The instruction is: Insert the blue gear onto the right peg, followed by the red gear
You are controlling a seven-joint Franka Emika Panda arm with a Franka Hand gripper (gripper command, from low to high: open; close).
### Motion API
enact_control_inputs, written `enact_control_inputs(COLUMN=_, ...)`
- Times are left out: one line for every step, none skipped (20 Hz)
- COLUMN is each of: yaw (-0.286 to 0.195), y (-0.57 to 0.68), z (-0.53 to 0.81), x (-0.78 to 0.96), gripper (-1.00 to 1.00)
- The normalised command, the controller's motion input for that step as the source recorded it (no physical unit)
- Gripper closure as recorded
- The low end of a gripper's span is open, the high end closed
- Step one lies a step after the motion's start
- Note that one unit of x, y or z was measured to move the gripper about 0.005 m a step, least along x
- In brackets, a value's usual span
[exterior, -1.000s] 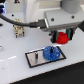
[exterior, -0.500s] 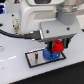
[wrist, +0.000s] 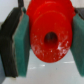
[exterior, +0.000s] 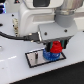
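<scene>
I've brought the pincer (exterior: 56,47) down since a moment ago; it's clamped on the red gear (wrist: 50,33), now right above the blue gear (exterior: 50,54) seated on the base plate (exterior: 34,59). Red's nearly on.

The red gear (exterior: 57,47), a round bright-red disc with a dark centre hole, is seen clamped between the green pads (wrist: 21,47) of the tool (exterior: 56,46), directly above the blue gear (exterior: 50,54). The blue gear, wider and toothed, is seated flat on the grey, black-bordered base plate (exterior: 36,58). The right peg is hidden by the gears.
</scene>
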Motion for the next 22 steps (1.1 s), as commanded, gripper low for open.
enact_control_inputs(yaw=0.0, y=-0.01, z=0.1, x=0.02, gripper=1.0)
enact_control_inputs(yaw=0.0, y=0.02, z=0.01, x=0.08, gripper=1.0)
enact_control_inputs(yaw=0.0, y=0.0, z=0.01, x=0.05, gripper=1.0)
enact_control_inputs(yaw=0.0, y=-0.01, z=0.1, x=0.04, gripper=1.0)
enact_control_inputs(yaw=0.0, y=0.01, z=0.08, x=0.04, gripper=1.0)
enact_control_inputs(yaw=0.0, y=0.0, z=0.1, x=0.03, gripper=1.0)
enact_control_inputs(yaw=0.0, y=-0.04, z=-0.01, x=0.02, gripper=1.0)
enact_control_inputs(yaw=0.0, y=0.01, z=0.26, x=0.03, gripper=1.0)
enact_control_inputs(yaw=0.0, y=0.03, z=-0.08, x=-0.07, gripper=1.0)
enact_control_inputs(yaw=0.0, y=0.0, z=0.07, x=0.02, gripper=1.0)
enact_control_inputs(yaw=0.0, y=0.0, z=0.16, x=0.01, gripper=1.0)
enact_control_inputs(yaw=0.0, y=0.0, z=0.15, x=0.02, gripper=1.0)
enact_control_inputs(yaw=0.0, y=0.01, z=0.15, x=0.0, gripper=1.0)
enact_control_inputs(yaw=0.0, y=0.0, z=0.33, x=0.04, gripper=1.0)
enact_control_inputs(yaw=0.0, y=0.01, z=0.11, x=0.0, gripper=1.0)
enact_control_inputs(yaw=0.0, y=0.0, z=0.23, x=0.0, gripper=1.0)
enact_control_inputs(yaw=0.0, y=-0.01, z=0.13, x=0.03, gripper=1.0)
enact_control_inputs(yaw=0.0, y=0.0, z=0.02, x=0.09, gripper=1.0)
enact_control_inputs(yaw=0.0, y=0.0, z=0.17, x=0.09, gripper=1.0)
enact_control_inputs(yaw=0.0, y=0.0, z=0.38, x=0.07, gripper=1.0)
enact_control_inputs(yaw=0.0, y=0.0, z=0.55, x=0.0, gripper=1.0)
enact_control_inputs(yaw=0.0, y=0.0, z=0.49, x=0.0, gripper=1.0)
